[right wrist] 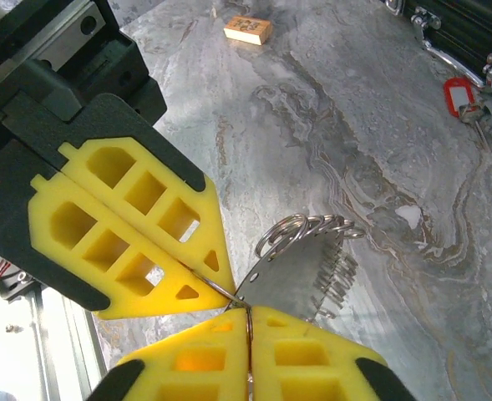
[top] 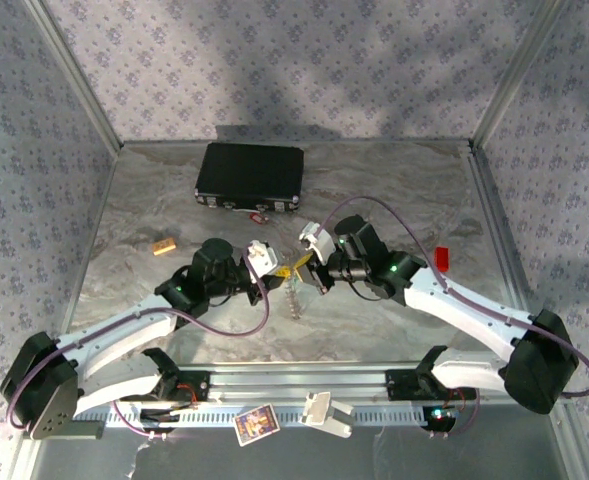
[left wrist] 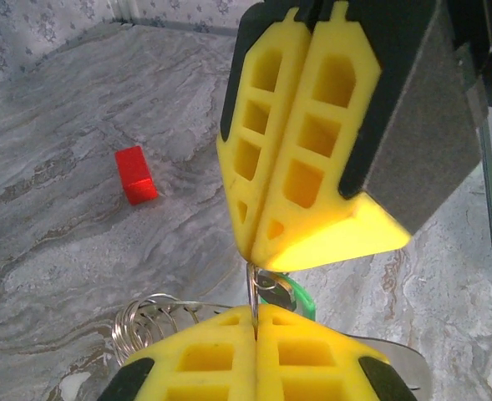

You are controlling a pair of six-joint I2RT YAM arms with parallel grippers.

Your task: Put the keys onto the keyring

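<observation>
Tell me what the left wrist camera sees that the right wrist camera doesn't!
Left wrist camera: a red block and a green key tucked by the pincer tips. Right wrist camera instead: a red key, a black case and a little tan block. Both: the silver keyring, plus the yellow left pincer and right pincer, shut and meeting tip to tip at it.

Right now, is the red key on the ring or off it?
Off. The red key lies on the table beside the black case, well apart from the keyring.
</observation>
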